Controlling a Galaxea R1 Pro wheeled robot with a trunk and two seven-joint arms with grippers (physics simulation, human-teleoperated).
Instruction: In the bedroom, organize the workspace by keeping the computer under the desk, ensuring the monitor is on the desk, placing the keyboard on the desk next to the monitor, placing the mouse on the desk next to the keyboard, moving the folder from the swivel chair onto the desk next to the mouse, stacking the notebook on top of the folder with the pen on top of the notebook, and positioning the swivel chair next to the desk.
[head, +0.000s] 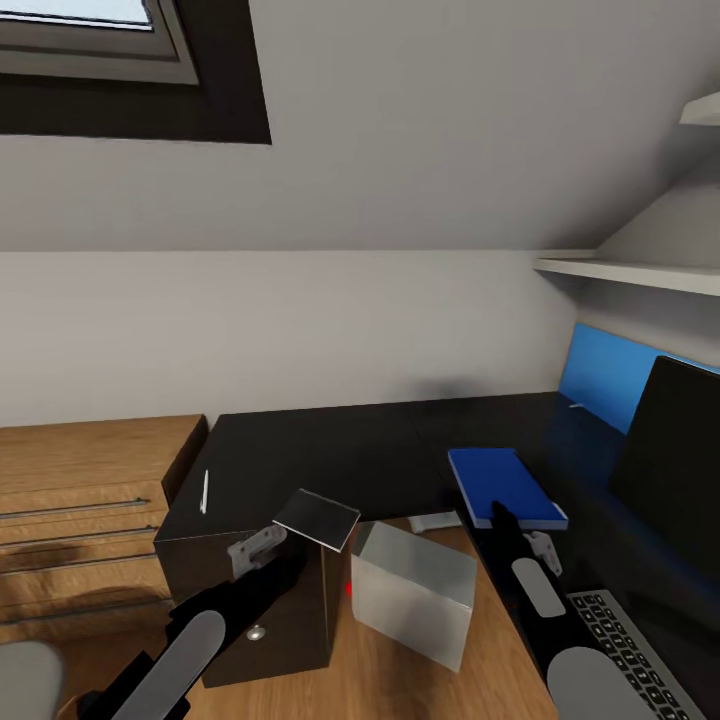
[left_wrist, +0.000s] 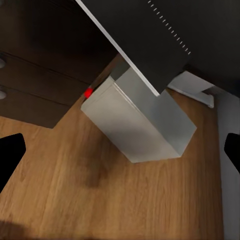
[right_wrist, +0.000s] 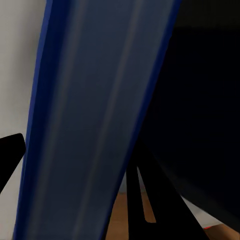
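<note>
Overhead sloped white wall, glossy desk (head: 350, 450), left tool (head: 262, 548) open near notebook (head: 318, 520), right tool (head: 520, 530) unclear.

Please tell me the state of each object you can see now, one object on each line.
notebook: lying on desk, overhanging its edge, not held
folder: flat on desk, right gripper at its near edge
pen: lying on desk
computer: on floor, red light on
</note>
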